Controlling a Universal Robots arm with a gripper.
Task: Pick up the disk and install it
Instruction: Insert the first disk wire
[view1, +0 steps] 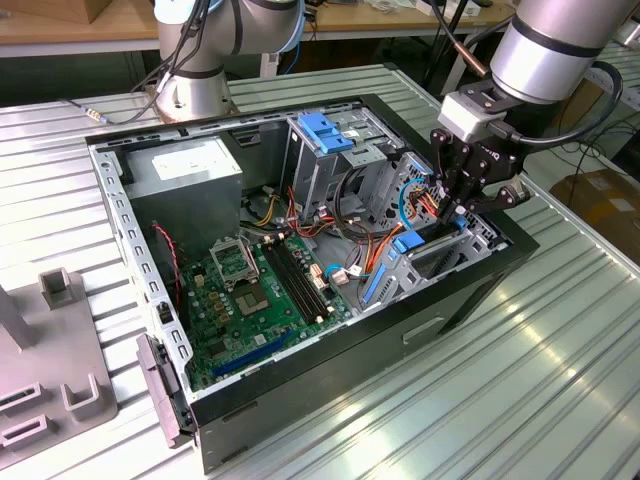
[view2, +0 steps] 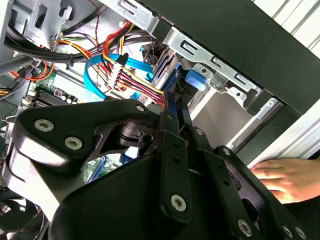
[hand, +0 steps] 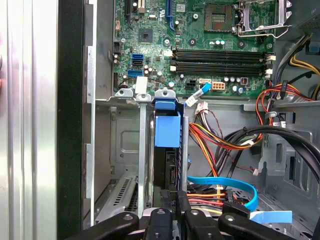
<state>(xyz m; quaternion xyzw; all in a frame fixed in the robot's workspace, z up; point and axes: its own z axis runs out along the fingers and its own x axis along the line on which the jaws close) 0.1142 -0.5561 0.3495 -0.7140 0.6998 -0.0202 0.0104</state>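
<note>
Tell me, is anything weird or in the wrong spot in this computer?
One thing: a person's hand rests right beside the open computer case in the second wrist view, close to the gripper working at the disk in its bay. The disk stands straight, and nothing looks broken or spilled.

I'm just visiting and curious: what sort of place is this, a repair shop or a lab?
Probably a robotics lab or test workshop. An open computer case lies on a slatted metal table, a robot arm's gripper reaches inside it, and cardboard boxes sit nearby.

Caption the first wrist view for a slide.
Gripper at the blue-railed disk, standing on edge in the case's drive bay, motherboard beyond.
</note>
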